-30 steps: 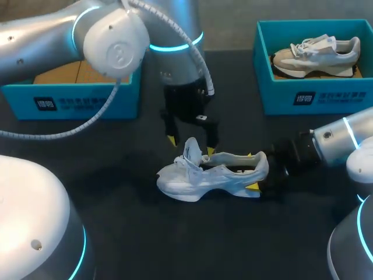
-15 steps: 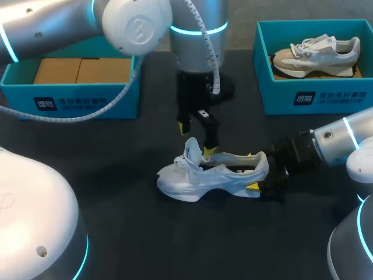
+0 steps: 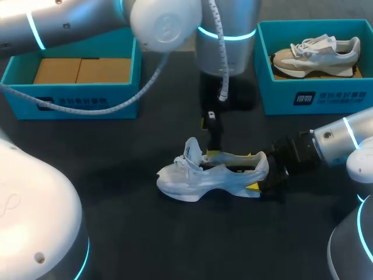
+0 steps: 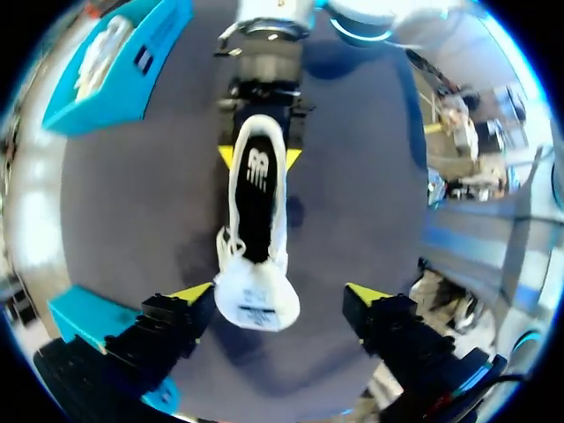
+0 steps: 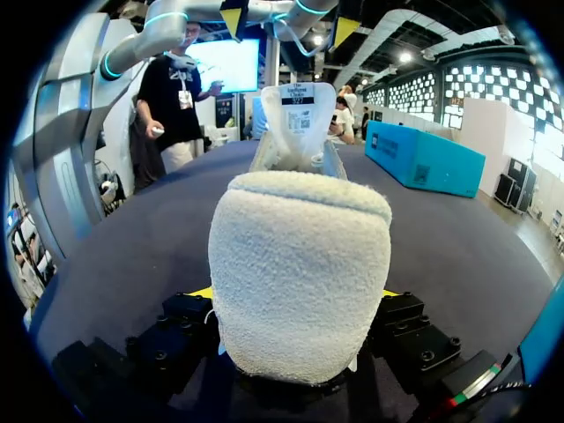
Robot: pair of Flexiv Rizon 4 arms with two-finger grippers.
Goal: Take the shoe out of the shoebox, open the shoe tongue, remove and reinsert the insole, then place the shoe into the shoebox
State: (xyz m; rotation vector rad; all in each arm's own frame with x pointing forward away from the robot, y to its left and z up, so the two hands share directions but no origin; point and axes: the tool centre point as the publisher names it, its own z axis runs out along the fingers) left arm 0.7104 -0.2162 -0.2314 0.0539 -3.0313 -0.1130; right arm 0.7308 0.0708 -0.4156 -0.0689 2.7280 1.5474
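A white shoe [image 3: 210, 172] lies on its sole on the black table, toe to the left, tongue [image 4: 256, 304] pulled up. A dark insole [image 4: 256, 189] shows inside it. My right gripper [image 3: 256, 172] is shut on the shoe's heel [image 5: 300, 273], one yellow tip on each side. Above the shoe's mouth, just behind the tongue, my left gripper [image 3: 208, 139] points down. In the left wrist view its fingers [image 4: 189, 295] stand wide open on either side of the tongue, gripping nothing. The open teal shoebox [image 3: 87, 105] sits at the back left with only cardboard inside.
A second teal box [image 3: 315, 99] at the back right holds a beige shoe [image 3: 315, 49]. My left arm's upper links cross over the back left of the table. Bare black table lies in front of the shoe.
My left gripper has moved right, from over the laces to over the shoe's mouth, with the arm swinging along behind it. The right gripper and the shoe have stayed still.
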